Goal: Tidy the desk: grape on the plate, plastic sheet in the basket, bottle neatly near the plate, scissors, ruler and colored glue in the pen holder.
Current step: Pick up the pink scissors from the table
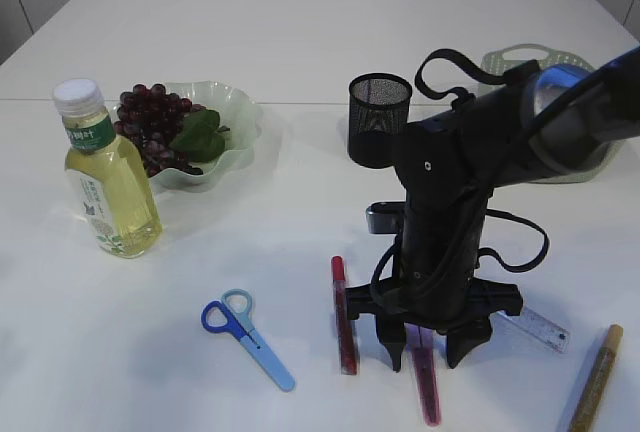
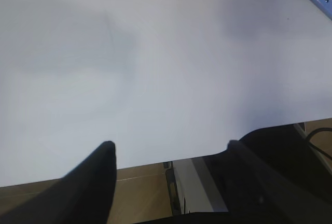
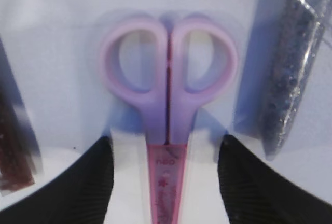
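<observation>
White desk: pink-handled scissors [image 3: 168, 125] (blades sheathed in pink) lie between the right gripper [image 1: 427, 351]'s parted fingers, untouched; the left gripper [image 2: 168, 154] hovers open over bare table.

Pink scissors [image 3: 167, 125] smooth plastic; pen holder [image 1: 379, 118] black mesh.

Wide open bench [image 1: 300, 72] centre-left and rear. Front right crowded: red glue stick [image 1: 345, 317] just left of right tool [image 1: 428, 352], ruler [image 1: 540, 325] and gold glue stick [image 1: 597, 377] to right. Pen holder [image 1: 379, 119] directly behind.
</observation>
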